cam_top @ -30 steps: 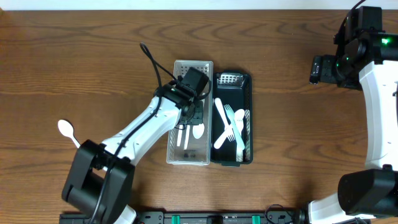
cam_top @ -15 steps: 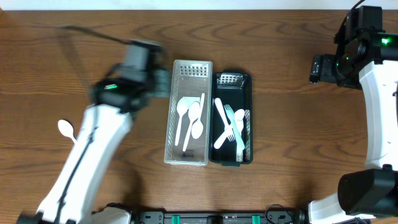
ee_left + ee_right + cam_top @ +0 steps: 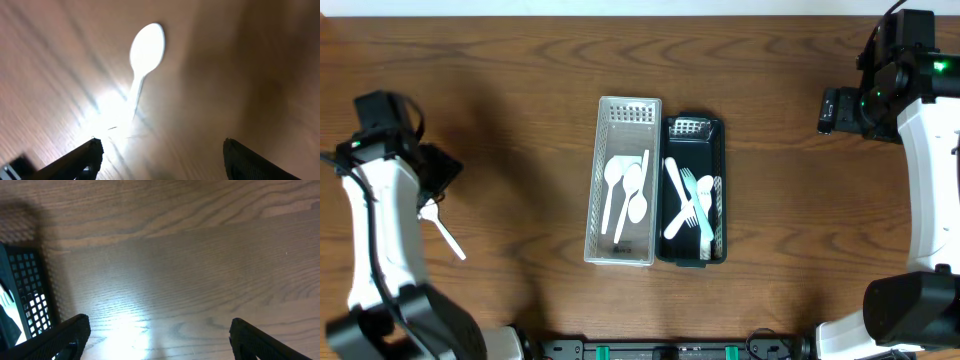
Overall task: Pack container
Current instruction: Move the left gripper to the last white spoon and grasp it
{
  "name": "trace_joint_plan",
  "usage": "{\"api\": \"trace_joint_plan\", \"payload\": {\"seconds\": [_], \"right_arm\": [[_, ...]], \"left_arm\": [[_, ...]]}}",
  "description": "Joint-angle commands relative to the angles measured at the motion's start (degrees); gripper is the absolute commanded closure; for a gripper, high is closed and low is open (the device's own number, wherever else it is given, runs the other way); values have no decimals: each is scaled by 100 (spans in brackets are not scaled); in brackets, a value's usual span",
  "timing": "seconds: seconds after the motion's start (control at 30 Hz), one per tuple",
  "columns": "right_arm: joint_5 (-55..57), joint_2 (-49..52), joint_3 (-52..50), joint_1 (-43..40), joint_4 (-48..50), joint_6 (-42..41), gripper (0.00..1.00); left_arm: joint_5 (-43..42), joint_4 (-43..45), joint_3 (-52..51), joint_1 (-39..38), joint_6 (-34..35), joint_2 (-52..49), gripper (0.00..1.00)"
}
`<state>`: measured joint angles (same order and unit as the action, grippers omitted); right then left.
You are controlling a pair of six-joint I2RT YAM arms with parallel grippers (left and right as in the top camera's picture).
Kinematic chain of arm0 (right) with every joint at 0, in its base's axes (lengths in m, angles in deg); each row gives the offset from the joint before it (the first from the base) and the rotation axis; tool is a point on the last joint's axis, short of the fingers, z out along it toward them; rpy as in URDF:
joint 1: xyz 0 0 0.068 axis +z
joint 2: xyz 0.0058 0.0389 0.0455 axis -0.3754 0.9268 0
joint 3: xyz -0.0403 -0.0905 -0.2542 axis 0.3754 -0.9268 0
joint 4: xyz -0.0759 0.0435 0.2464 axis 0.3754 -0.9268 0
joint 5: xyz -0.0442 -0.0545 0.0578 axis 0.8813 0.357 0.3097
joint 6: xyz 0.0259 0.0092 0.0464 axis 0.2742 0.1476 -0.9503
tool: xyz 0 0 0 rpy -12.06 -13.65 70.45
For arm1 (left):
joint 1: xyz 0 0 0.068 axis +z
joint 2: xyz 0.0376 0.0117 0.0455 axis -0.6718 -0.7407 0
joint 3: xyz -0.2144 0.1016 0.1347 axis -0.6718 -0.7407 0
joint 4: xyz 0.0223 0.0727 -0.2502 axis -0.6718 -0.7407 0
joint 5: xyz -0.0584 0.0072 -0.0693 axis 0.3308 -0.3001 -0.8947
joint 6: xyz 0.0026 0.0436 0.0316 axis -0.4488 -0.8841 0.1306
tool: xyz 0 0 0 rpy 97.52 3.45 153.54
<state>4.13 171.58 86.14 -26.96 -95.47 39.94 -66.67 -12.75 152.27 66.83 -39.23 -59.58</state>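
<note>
White spoon, last loose on the table: we see the left jaws, swung over from the tray, spread wide above it; right jaws wide, idle.

No text, label, brand, number or sign can be read in any view, whether on the white basket, the black tray or the wooden tabletop.

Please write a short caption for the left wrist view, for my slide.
Open left gripper hovers over a white spoon lying on the wooden table.
</note>
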Motion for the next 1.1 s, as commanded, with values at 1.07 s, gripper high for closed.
{"api": "trace_joint_plan", "payload": {"seconds": [1.07], "right_arm": [[61, 37, -4, 4, -114, -9, 7]], "left_arm": [[-890, 1084, -308, 874, -1606, -2371, 25]]}}
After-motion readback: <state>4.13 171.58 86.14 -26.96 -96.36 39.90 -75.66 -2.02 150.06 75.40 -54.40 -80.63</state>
